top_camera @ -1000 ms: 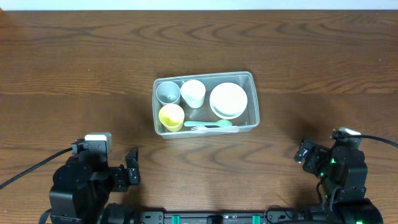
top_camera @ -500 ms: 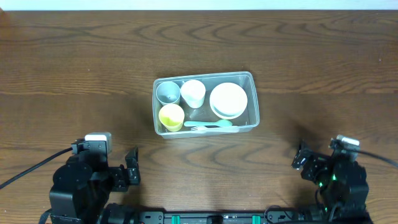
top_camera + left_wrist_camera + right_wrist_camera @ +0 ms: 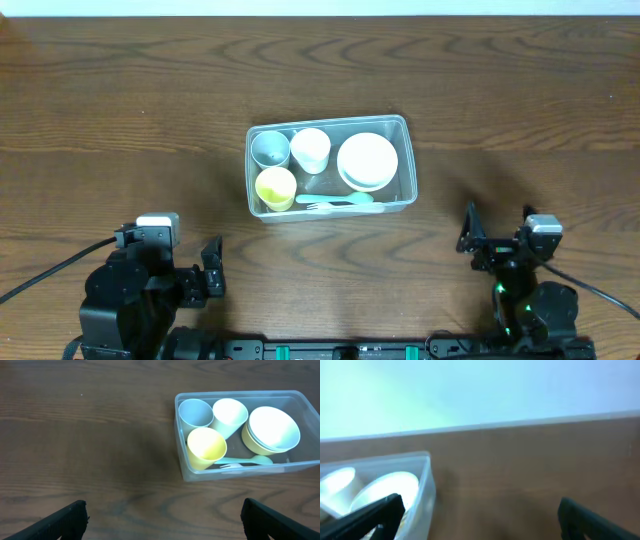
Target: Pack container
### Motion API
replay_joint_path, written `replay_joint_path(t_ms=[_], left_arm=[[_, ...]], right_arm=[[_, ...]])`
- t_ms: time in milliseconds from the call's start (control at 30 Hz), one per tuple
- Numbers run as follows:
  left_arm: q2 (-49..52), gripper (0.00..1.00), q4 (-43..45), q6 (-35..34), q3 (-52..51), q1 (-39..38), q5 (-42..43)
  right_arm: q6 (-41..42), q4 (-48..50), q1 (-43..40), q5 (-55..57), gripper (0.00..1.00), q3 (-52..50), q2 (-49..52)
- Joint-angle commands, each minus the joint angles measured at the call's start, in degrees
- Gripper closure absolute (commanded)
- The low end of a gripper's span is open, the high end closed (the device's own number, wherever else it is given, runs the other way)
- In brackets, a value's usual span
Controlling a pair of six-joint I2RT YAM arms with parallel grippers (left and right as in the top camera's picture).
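Observation:
The clear plastic container (image 3: 330, 122) sits mid-table. Inside it stand a grey cup (image 3: 270, 148), a white cup (image 3: 311, 150) and a yellow cup (image 3: 275, 187). A white bowl (image 3: 367, 160) is nested in a yellow one, and a pale green spoon (image 3: 335, 202) lies along the near wall. My left gripper (image 3: 162, 520) is open over bare wood, well short of the container (image 3: 240, 395) and to its left. My right gripper (image 3: 497, 245) is open and empty at the near right. In the right wrist view the container's corner (image 3: 425, 490) shows just behind the left finger (image 3: 375, 515).
The dark wooden table (image 3: 120, 110) stretches wide on all sides of the container. Both arm bases sit at the near edge, the left one (image 3: 130, 300) with a cable trailing off to the left. A pale wall (image 3: 470, 390) lies beyond the far table edge.
The right arm has moved slightly away from the near edge and shifted slightly left, its gripper swinging to face the far side. The left arm and the container have not moved.

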Motion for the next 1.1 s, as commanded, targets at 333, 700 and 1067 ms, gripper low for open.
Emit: replay_joint_path(t_ms=[333, 700, 1067], left_arm=[[-0.15, 0.02, 0.07, -0.74, -0.31, 0.09, -0.59], [-0.15, 0.02, 0.07, -0.72, -0.31, 0.09, -0.59], [-0.15, 0.02, 0.07, -0.72, -0.31, 0.09, -0.59]], right_arm=[[-9.09, 7.65, 0.59, -0.96, 0.01, -8.33, -0.44], [-9.09, 7.67, 0.59, -0.94, 0.01, -8.33, -0.44], [-9.09, 7.67, 0.59, -0.96, 0.01, -8.33, -0.44]])
